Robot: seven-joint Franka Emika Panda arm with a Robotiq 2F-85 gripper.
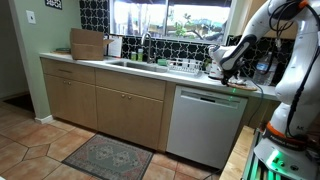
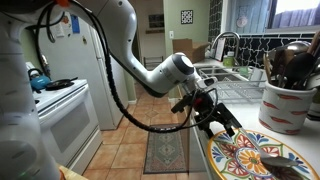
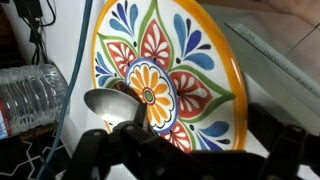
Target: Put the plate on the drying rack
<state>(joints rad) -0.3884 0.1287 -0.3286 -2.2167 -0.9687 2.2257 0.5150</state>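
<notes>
A colourful floral plate [image 3: 165,70] with an orange rim lies on the white counter, with a metal spoon [image 3: 112,105] resting on it. It also shows in an exterior view [image 2: 250,155]. My gripper [image 3: 190,160] hovers just above the plate's near edge, jaws apart and empty; it shows in both exterior views [image 2: 215,115] [image 1: 222,68]. The pale wire drying rack [image 2: 235,88] stands further along the counter beside the sink, and also shows in an exterior view [image 1: 185,66].
A white crock of utensils [image 2: 285,105] stands just behind the plate. A clear water bottle [image 3: 30,100] and cables lie beside the plate. The sink faucet [image 2: 225,45] rises by the rack. A white stove [image 2: 60,105] stands across the aisle.
</notes>
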